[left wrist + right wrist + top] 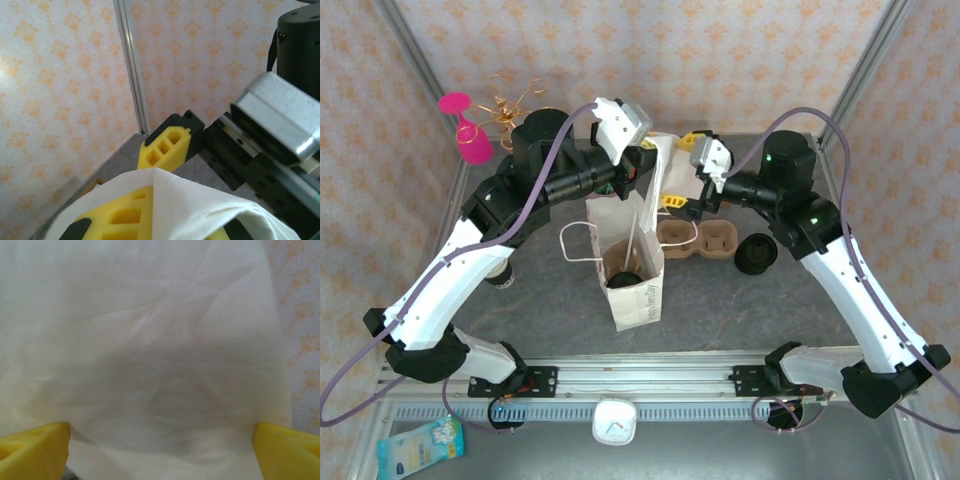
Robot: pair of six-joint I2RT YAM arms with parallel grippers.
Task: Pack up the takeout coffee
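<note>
While the left gripper (150, 182) pinches the rim of one creased white paper bag (638, 292), the right gripper (160, 447) stands with jaws spread wide against creased paper. One round, black-lidded coffee cup (622, 278) sits inside the bag; one brown two-hole cardboard carrier (698, 238) lies just beside it.

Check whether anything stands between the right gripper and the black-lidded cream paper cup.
Yes. The wall of the white paper bag stands right before the open right gripper; the black-lidded cream paper cup appears to sit inside that bag.
</note>
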